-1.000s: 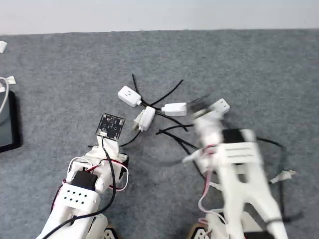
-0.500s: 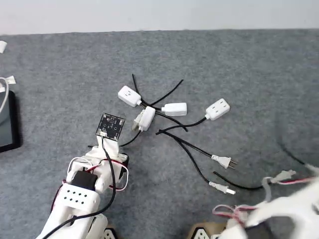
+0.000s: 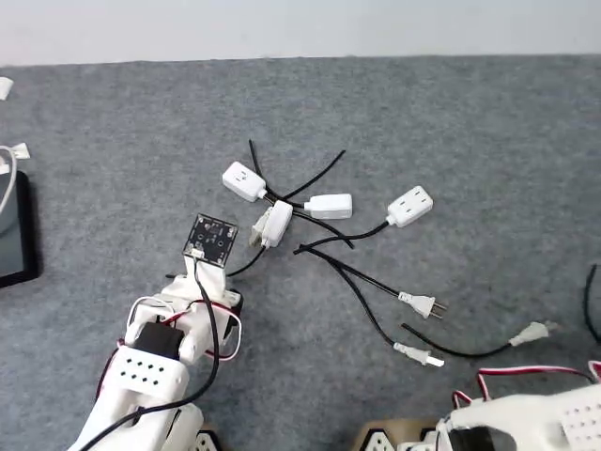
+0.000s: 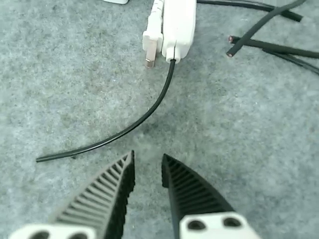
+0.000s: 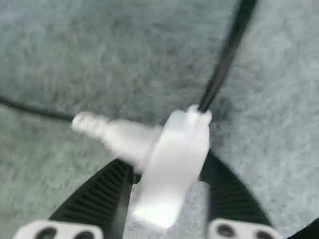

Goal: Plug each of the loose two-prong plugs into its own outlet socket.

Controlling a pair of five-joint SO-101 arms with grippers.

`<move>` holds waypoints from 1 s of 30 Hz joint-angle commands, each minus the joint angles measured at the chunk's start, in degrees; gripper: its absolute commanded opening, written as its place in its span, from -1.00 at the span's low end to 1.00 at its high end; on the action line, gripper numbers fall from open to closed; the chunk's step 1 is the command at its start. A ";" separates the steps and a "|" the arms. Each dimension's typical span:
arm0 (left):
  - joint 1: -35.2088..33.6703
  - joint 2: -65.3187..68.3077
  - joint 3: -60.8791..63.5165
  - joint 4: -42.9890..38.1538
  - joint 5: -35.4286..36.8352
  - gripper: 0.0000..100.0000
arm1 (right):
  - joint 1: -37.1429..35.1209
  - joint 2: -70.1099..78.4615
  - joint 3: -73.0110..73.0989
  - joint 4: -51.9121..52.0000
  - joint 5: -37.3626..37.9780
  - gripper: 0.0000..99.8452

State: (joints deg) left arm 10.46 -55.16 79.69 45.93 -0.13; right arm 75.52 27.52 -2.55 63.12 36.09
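We judge nothing plugged yet: plugs [image 3: 420, 303] loose lower right, sockets [image 3: 410, 207] bare mid-frame; left gripper [image 4: 148, 158] shut, empty; right gripper [image 5: 167, 169] pinching a white connector [image 5: 177, 142].

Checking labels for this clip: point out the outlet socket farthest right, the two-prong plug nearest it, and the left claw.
outlet socket [image 3: 410, 207]: high view, on its white face.
two-prong plug [image 3: 416, 302]: high view, on its white body.
left claw [image 4: 147, 160]: left wrist view, midway between its fingertips.

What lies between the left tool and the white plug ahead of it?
A black cord crosses the carpet between the left tool and the white plug, lying flat; nothing else visible stands in the way.
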 commanded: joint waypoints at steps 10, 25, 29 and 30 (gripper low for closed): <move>0.09 -0.44 -1.98 -0.18 -2.64 -0.96 | 0.84 -7.25 -16.18 22.29 -3.78 -0.81; 8.26 8.26 -37.49 25.93 -8.62 -0.71 | 1.27 -7.69 -15.30 20.53 -8.97 -0.88; 13.71 22.51 -47.78 25.85 -7.30 -0.70 | 1.10 -7.78 -13.89 20.00 -9.32 -0.87; 15.74 25.32 -49.98 25.23 -7.91 -0.70 | 1.10 -7.69 -13.89 19.91 -10.11 -0.87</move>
State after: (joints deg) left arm 20.04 -41.19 41.01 71.52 -8.22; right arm 76.48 23.56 -15.03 83.96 27.38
